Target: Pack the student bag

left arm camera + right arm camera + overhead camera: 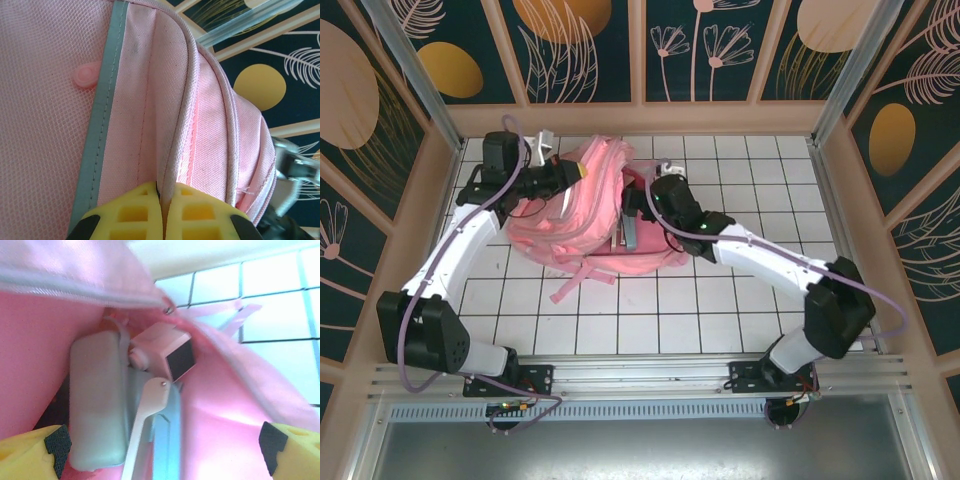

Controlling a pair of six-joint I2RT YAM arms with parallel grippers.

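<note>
The student bag (582, 225) lay on the tiled table (720, 300) between the arms. The left gripper (163, 212) pinched a fold of its pink fabric; the right gripper (165, 450) gaped wide at its opening, above what looked like a pale case (95, 400)

A white tiled table (720, 310) carries the pink student bag (590, 215) toward its far side; a strap (570, 285) trails nearward.
</note>
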